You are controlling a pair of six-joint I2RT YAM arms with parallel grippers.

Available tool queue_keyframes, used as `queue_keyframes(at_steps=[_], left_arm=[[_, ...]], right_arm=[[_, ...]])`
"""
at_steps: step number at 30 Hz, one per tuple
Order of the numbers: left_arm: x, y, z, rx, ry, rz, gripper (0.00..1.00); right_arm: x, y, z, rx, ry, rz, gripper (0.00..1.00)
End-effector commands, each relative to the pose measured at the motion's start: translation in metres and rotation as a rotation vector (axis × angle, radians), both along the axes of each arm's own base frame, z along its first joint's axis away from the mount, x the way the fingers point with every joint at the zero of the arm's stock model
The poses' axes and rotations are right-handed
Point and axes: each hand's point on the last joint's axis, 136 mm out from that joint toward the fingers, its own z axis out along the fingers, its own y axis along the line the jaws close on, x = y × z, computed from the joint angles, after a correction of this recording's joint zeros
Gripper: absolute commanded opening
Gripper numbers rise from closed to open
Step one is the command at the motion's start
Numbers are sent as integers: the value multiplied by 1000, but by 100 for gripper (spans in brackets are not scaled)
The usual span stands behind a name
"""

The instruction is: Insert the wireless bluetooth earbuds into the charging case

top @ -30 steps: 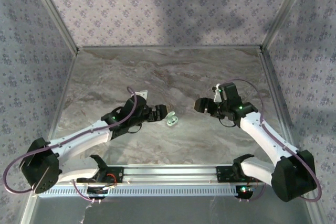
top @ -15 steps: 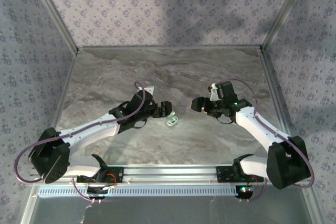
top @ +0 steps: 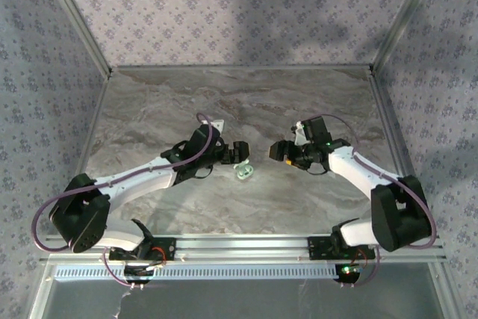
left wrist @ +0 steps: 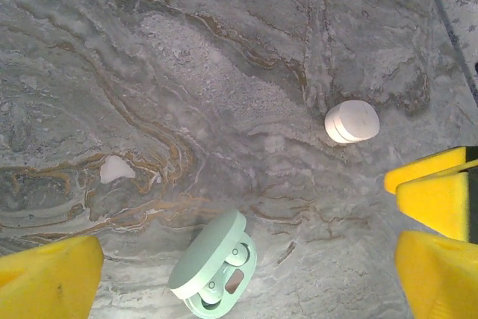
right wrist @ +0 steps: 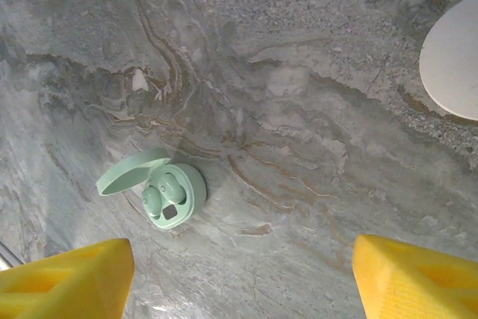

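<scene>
A mint-green charging case point(top: 244, 172) lies open on the marble table, lid tipped back. Two mint-green earbuds point(right wrist: 173, 183) sit in its wells, one beside the other point(left wrist: 237, 254). My left gripper point(top: 240, 153) hovers just behind the case, open wide; in the left wrist view the case point(left wrist: 213, 267) lies between the yellow fingertips point(left wrist: 52, 278) with the left gripper point(left wrist: 239, 263) above it. My right gripper point(top: 278, 150) is open to the case's right. In the right wrist view the case point(right wrist: 153, 192) lies left of the right gripper point(right wrist: 243, 267), apart from both pads.
A white oval case point(left wrist: 351, 121) lies shut on the marble beyond the green one, also seen large at the edge of the right wrist view point(right wrist: 455, 57). Patterned walls close the table at the back and sides. A metal rail point(top: 239, 244) runs along the near edge.
Both arms have swung inward toward the green case, the left gripper moving right and the right gripper moving left. The right jaws have narrowed a little. The case has not moved.
</scene>
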Motion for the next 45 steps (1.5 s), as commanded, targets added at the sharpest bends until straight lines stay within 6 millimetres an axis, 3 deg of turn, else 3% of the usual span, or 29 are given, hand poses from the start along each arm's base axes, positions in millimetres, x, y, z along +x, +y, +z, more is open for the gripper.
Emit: queue_keyframes(at_steps=[1,6,9,16,20,39,45], left_arm=[[4,-2,18,-30,-54,-22,100],[7,3,12,-31,-1,-10,100],[8,5,8,-35,19,-7,100],[9,6,-2,-35,69,-10,99],[11,7,-7,-34,83,-9,98],[17,14,-37,-31,174,8,67],[20,18,-52,-11,210,17,47]], right_arm=[[5,7,2,15,-12,29,76],[6,10,-6,8,3,40,68],[7,10,-13,-16,25,38,58],[7,15,-32,-42,90,53,22],[9,25,-38,-33,101,79,15],[0,81,-57,-37,159,220,6],[-5,87,-60,-42,169,237,6]])
